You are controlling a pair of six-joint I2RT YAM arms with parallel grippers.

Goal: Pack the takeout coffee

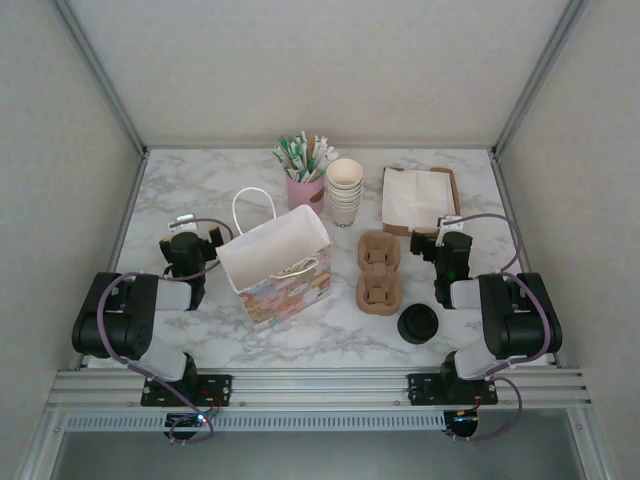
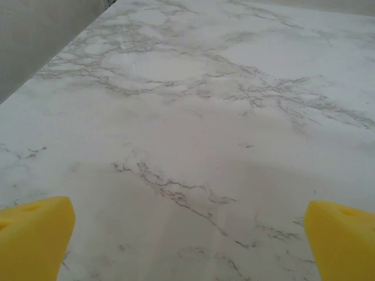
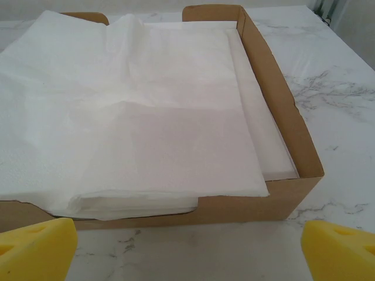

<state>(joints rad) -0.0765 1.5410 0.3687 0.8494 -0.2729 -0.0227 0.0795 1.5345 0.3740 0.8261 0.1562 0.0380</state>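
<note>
Yellow fingertips [image 3: 35,249] of right gripper [image 1: 440,236] spread fully, gripping nothing, touching nothing; straight ahead, just past the tips, cardboard tray [image 3: 293,146] of white napkins [image 3: 135,117]. Left gripper [image 1: 192,238] likewise wide open and empty, fingertips [image 2: 35,234] over marble table [image 2: 193,117]. Paper bag [image 1: 275,265] between the two grippers, nearer the left one. Pulp cup carriers [image 1: 378,270] just left of right gripper. Lidless cup stack [image 1: 345,190] ahead-left of it. Black lid pile [image 1: 418,323] behind it, beside its arm; cannot tell whether a cup sits underneath.
</note>
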